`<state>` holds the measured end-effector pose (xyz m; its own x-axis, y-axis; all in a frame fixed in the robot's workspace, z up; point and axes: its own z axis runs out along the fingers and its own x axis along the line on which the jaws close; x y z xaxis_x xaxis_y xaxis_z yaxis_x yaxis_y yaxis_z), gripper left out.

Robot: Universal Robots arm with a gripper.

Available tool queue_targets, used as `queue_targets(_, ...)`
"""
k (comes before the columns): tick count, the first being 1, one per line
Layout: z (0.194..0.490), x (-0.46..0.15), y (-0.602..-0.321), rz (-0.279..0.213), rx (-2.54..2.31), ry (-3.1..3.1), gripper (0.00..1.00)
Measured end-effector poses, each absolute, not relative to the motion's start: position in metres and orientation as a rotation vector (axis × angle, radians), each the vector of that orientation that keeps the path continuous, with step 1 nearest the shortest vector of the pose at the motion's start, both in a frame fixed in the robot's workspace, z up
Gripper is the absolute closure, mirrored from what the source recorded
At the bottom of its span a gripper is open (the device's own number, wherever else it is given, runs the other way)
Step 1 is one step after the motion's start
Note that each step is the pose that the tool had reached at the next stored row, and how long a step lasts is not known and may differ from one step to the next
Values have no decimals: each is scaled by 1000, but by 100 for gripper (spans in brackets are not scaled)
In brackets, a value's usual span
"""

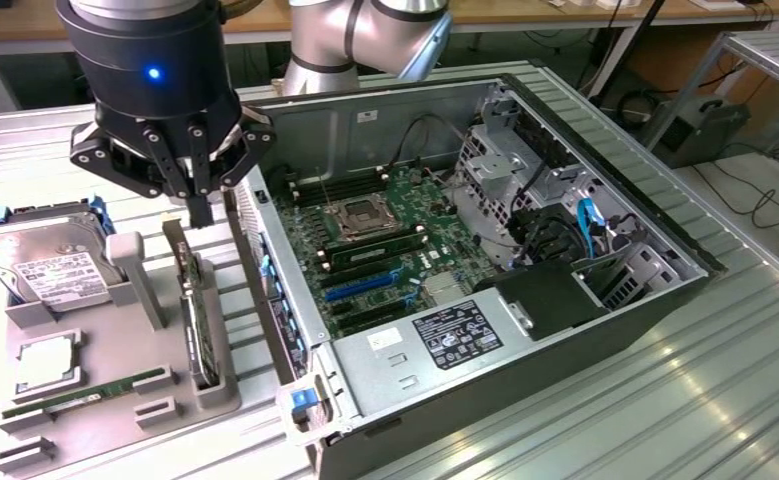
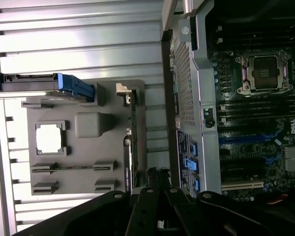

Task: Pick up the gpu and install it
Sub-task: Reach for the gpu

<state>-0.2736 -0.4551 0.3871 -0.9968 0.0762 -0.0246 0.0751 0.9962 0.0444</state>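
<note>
The gpu (image 1: 196, 315) is a thin black card standing on its edge in a slot of the grey holder tray (image 1: 122, 340), to the exterior view's left of the open computer case (image 1: 403, 360). My gripper (image 1: 200, 212) hangs just above the card's far end, fingers pressed together with nothing between them. In the wrist view the gpu (image 2: 132, 147) shows edge-on, its silvery bracket (image 2: 122, 90) at one end, and the dark fingertips (image 2: 148, 178) are close to its other end. The motherboard (image 1: 389, 240) lies exposed inside the case, with blue expansion slots (image 1: 362, 285).
On the holder tray sit a hard drive (image 1: 42, 265) with a white label, a processor chip (image 1: 45, 362) and a green memory stick (image 1: 89, 392). The case wall (image 1: 266, 290) rises right beside the gpu. Drive cages and cables (image 1: 549, 200) fill the case's far side.
</note>
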Motion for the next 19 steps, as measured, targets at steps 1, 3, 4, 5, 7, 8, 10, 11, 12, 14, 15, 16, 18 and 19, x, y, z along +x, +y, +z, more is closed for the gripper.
queue_targets(1,387,-274,-456,68,118,3112,89)
queue_targets(3,387,-274,-457,68,118,3112,89)
queue_targets(4,387,-274,-458,68,118,3112,89)
queue_targets(5,387,-274,-458,68,118,3112,89)
queue_targets(7,387,-274,-459,68,118,3112,89)
queue_targets(8,387,-274,-460,68,118,3112,89)
queue_targets(10,387,-274,-461,68,118,3112,89)
queue_targets(11,387,-274,-462,68,118,3112,89)
queue_targets(12,387,-274,-462,68,118,3112,89)
queue_targets(14,387,-274,-463,68,118,3112,89)
queue_targets(15,387,-274,-464,68,118,3112,89)
queue_targets(16,387,-274,-464,68,118,3112,89)
queue_targets(18,386,-274,-465,68,118,3112,89)
queue_targets(19,386,-274,-466,68,118,3112,89)
